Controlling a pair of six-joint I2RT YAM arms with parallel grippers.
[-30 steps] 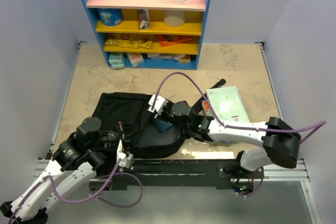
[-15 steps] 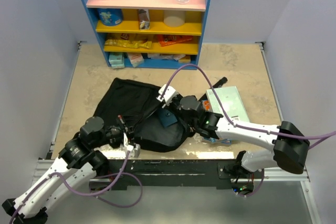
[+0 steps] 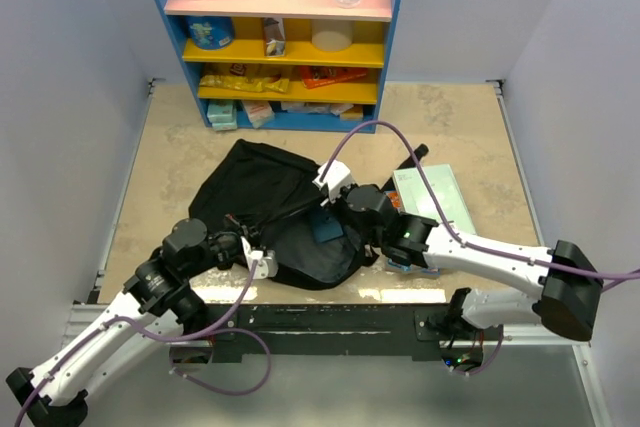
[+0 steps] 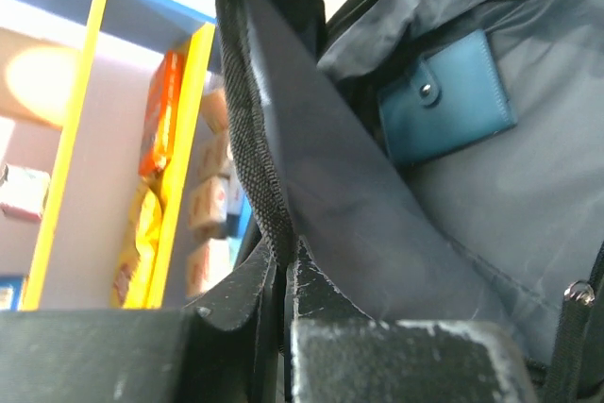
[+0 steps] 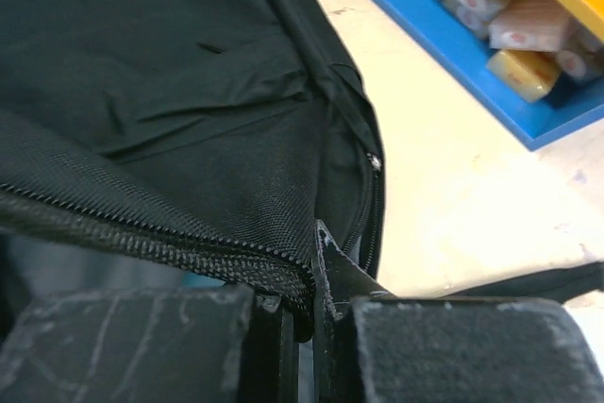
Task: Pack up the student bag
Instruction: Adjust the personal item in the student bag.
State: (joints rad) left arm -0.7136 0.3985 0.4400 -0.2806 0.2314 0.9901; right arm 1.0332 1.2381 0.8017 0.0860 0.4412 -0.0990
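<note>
**Bag held open by both arms; packing only partly done**

The student bag is lying on the table just ahead of the arm bases, with its opening turned toward the arms. The left gripper is clamping shut on the bag's fabric rim. The right gripper is pinching the zipper edge on the opposite side, so the two are spreading the mouth between them. Inside, a blue snap-fastened wallet is resting against the grey lining. A pale green book is lying on the table just right of the bag, outside it. Whether anything else is sitting deeper inside cannot be told, as the interior is mostly in shadow. In my judgement one item is packed. Loading the book and zipping the bag are remaining.
</note>
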